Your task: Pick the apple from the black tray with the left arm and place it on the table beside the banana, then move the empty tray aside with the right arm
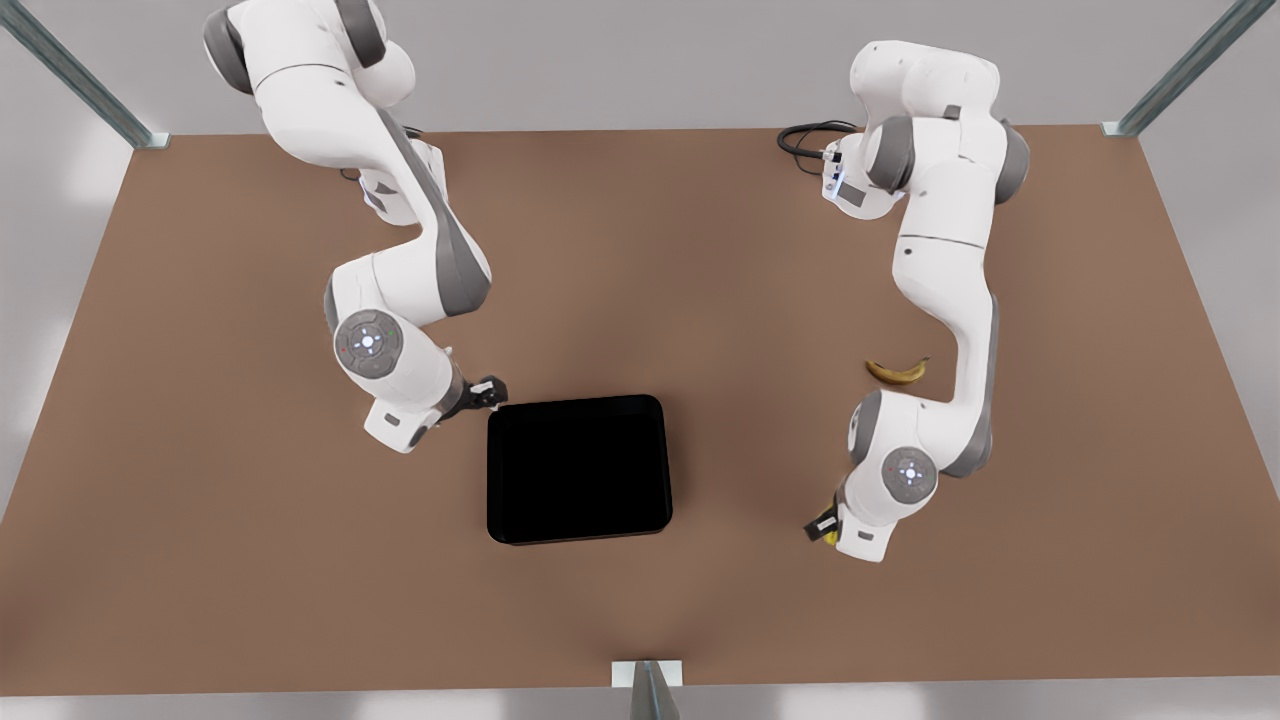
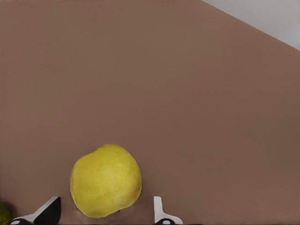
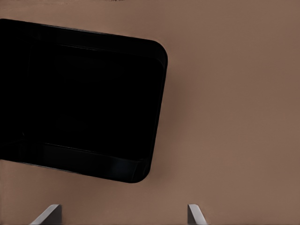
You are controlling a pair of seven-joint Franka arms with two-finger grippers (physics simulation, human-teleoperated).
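Left gripper (image 2: 105, 213) is hanging spread around the apple (image 2: 106, 180) on the table (image 1: 200, 520); right gripper (image 3: 124, 214), also spread, is nearing the tray (image 1: 578, 468) (a corner bump could skew it).

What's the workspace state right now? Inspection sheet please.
Surface: brown table, flat and bare apart from the items below.
Job's things: apple on the table, off the tray; black tray mid-table, looks empty; banana lying apart from the apple at the front view's right.
Clutter: a small greenish bit at the left wrist view's edge, cannot identify.
Grippers: left gripper low over the apple, jaws open either side of it; right gripper by the tray's corner, jaws open.
Cables: black cable at the left arm's base.
Surroundings: grey metal posts at the table's corners; plain grey beyond.
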